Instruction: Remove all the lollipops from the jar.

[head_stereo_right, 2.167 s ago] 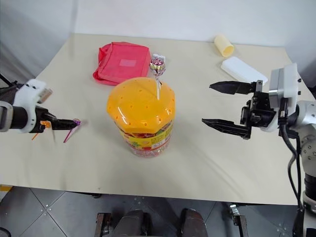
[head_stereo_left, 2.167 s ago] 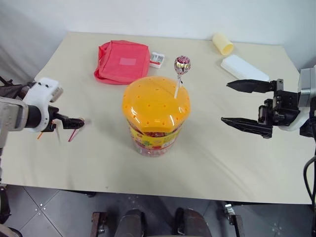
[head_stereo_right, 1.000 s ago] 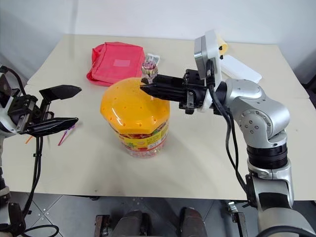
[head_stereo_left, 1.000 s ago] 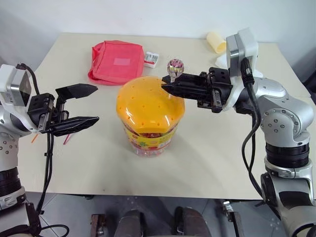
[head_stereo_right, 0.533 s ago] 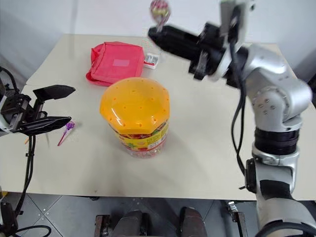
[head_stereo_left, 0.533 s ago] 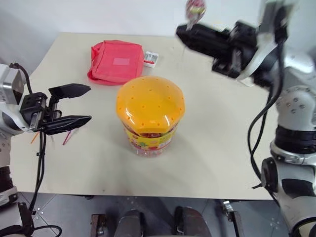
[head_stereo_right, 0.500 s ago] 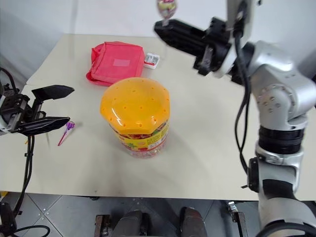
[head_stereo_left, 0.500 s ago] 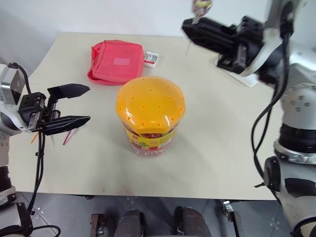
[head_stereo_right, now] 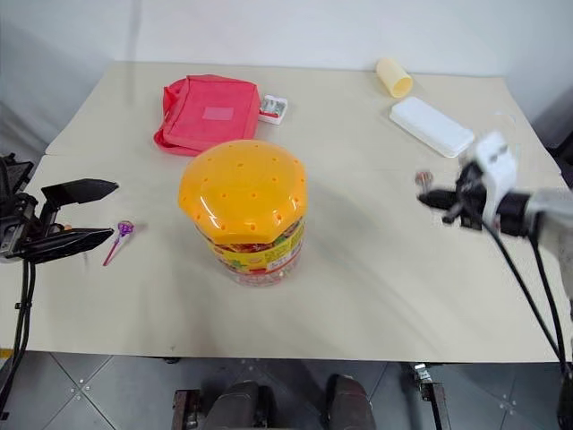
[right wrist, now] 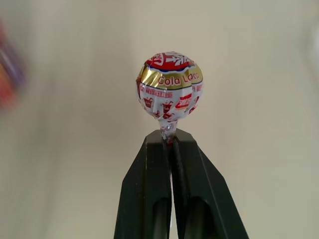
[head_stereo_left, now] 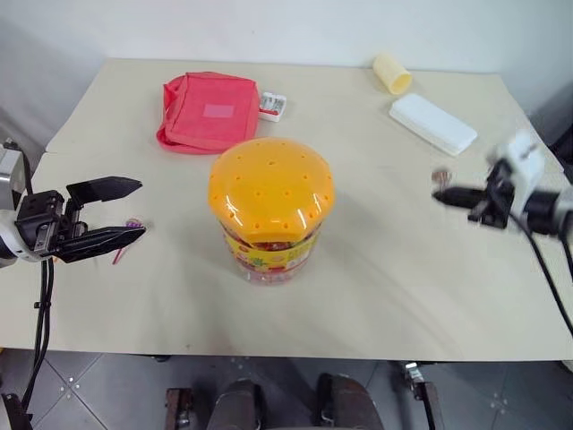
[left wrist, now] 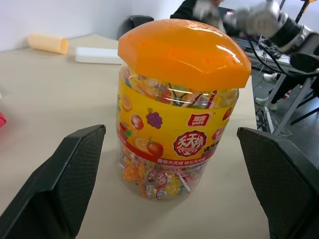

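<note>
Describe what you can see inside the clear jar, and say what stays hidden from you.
Through the clear wall of the jar, wrapped sweets lie heaped at the bottom. The label band covers the middle part, but more sweets show just under the orange lid, so it looks nearly full.

Jar (left wrist: 182, 144): clear glossy plastic w/ shiny printed label; domed orange lid (head_stereo_left: 270, 188) smooth, glossy. Lollipop (right wrist: 169, 85) wrapper was crinkly shiny foil. Red pouch (head_stereo_left: 209, 111) at far left looked matt cloth. Table (head_stereo_left: 376, 269) matt, smooth. Gripper fingers (left wrist: 65, 184) textured matt black.
</note>
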Motion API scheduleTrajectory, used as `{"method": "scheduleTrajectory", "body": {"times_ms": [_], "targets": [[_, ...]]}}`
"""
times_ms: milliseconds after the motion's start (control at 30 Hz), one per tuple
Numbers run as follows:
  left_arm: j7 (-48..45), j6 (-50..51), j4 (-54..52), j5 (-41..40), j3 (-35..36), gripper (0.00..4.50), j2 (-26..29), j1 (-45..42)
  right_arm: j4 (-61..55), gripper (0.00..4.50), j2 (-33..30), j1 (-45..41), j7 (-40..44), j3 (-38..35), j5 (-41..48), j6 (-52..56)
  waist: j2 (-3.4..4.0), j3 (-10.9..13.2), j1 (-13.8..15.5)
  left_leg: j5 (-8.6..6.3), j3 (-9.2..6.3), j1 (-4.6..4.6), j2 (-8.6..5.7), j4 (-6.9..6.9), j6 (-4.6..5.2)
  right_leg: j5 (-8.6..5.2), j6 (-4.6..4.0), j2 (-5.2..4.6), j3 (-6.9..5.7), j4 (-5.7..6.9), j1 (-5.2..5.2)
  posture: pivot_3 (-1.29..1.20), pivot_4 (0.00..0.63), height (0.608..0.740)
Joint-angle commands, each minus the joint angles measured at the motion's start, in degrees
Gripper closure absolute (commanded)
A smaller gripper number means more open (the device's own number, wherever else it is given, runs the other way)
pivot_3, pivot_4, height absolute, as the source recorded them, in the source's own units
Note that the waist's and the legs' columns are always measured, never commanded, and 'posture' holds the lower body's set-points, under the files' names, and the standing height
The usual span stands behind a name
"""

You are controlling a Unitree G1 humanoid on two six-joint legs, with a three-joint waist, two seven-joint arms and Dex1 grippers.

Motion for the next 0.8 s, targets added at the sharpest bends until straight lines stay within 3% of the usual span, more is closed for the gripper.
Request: {"method": "scheduleTrajectory", "body": {"times_ms": [33,167,200,300,533,633,800], "targets": [[1.89,-0.13,0.24,0.44,1.25,0.0,0.52,0.42,3.01,4.46,1.13,1.4,-2.78,-0.7,-3.67,-1.21,0.01,0.0,-0.11,0.0,0.02,0.0,0.01,0.01,-0.01,0.0,0.0,0.0,0.03,0.0,-0.01,0.0,0.15,0.74],[4.32,0.02,-0.57,0.23,1.87,0.0,-0.57,1.79,5.61,4.46,4.63,3.56,-5.76,-1.73,-5.36,-0.99,0.01,0.0,-0.19,0.02,0.03,0.03,0.05,0.0,-0.04,0.0,0.0,0.04,0.06,0.02,-0.02,0.0,0.15,0.74],[5.2,0.28,-1.05,0.15,2.09,0.0,-0.69,2.42,5.89,4.24,5.46,4.03,-6.86,-2.21,-5.81,-0.95,0.01,0.0,-0.19,0.02,0.05,0.03,0.04,0.0,-0.03,0.0,0.0,0.03,0.07,0.02,-0.03,0.0,0.15,0.74],[8.57,0.69,-2.18,1.03,2.5,0.0,-0.58,3.89,5.42,3.44,7.01,5.07,-8.53,-3.69,-6.05,-0.36,0.02,0.01,-0.1,0.02,0.04,0.02,0.04,0.0,-0.03,0.0,0.0,0.03,0.08,0.01,-0.04,0.0,0.15,0.74],[15.75,2.34,-4.0,1.89,2.57,0.0,-0.97,5.1,-0.66,0.89,8.05,8.35,-7.88,-8.44,-3.55,-0.32,0.01,0.0,0.21,0.02,0.0,0.01,0.03,0.04,-0.03,0.0,0.0,0.02,0.09,0.02,0.0,0.0,0.15,0.74],[17.0,1.1,-4.75,2.64,2.23,0.0,-1.74,5.8,-4.99,0.03,7.92,10.27,-5.45,-12.18,-0.77,-1.77,0.02,0.01,0.15,0.02,0.01,0.02,0.03,0.03,-0.04,0.0,0.0,0.03,0.09,0.02,-0.01,0.0,0.15,0.74],[15.98,0.4,-4.79,3.28,1.53,0.0,-1.95,8.05,-16.11,0.03,8.92,13.47,4.83,-18.73,8.43,-7.7,0.02,0.01,0.17,0.01,0.01,0.03,0.04,0.01,-0.04,0.0,0.0,0.05,0.09,0.01,-0.01,0.0,0.15,0.74]]}}
